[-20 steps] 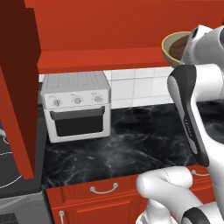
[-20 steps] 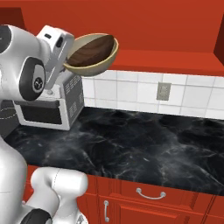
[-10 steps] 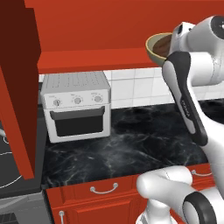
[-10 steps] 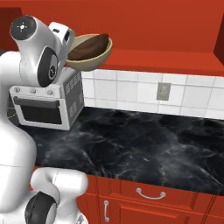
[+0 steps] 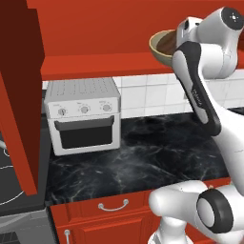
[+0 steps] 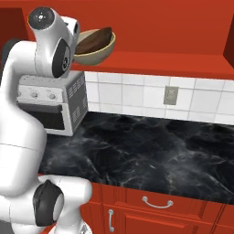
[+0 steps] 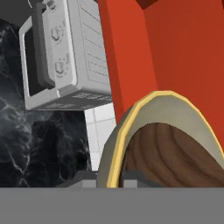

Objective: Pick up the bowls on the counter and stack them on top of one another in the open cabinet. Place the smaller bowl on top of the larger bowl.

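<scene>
I have both bowls nested, brown bowl (image 6: 93, 40) inside tan bowl (image 6: 98, 53), hand clamped on the tan rim, held just above the cabinet (image 6: 173, 64) shelf edge. Tabletop (image 6: 151, 155) pickup done; left: set the stack down, release.

The robot's white forearm covers the right half of the larger bowl (image 5: 159, 46) in the left base view, upper right. In the right base view, upper left, the arm's head hides the left ends of that bowl and of the smaller bowl (image 6: 93, 39). The gripper's fingertips (image 7: 131, 176) are barely visible at the hand view's bottom, their grip indistinct.
</scene>
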Available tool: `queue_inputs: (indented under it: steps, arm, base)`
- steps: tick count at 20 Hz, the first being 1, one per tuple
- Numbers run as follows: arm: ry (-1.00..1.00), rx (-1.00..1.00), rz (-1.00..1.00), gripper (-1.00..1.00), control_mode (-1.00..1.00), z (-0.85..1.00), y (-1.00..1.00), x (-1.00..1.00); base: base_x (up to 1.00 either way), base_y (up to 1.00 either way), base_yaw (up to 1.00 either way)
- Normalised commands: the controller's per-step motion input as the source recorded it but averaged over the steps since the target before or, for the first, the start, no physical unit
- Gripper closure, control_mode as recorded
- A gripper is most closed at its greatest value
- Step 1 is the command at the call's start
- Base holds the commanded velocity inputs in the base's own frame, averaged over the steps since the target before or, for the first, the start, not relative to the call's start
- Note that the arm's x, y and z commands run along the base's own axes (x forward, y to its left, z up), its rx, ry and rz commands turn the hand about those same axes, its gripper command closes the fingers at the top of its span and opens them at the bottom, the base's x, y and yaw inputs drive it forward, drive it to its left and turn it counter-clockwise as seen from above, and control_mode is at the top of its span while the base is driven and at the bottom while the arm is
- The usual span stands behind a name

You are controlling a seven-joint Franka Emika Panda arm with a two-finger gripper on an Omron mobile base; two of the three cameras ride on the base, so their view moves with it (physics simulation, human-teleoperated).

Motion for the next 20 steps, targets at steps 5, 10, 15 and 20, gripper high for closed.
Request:
queue_inputs:
  steps: [5,10,15,20]
  arm:
    - [0.0,-0.06,0.06,1.0,-1.0,-0.01,0.11,0.34]
    - [0.0,-0.01,0.0,1.0,-1.0,-0.01,0.0,0.13]
    - [0.0,0.0,0.0,1.0,-1.0,0.0,0.0,0.2]
    - [0.0,0.0,0.0,1.0,-1.0,-0.01,0.0,0.2]
  base:
    - [0.0,0.0,0.0]
    - [0.0,0.0,0.0]
    - [0.0,0.0,0.0]
    - [0.0,0.0,0.0]
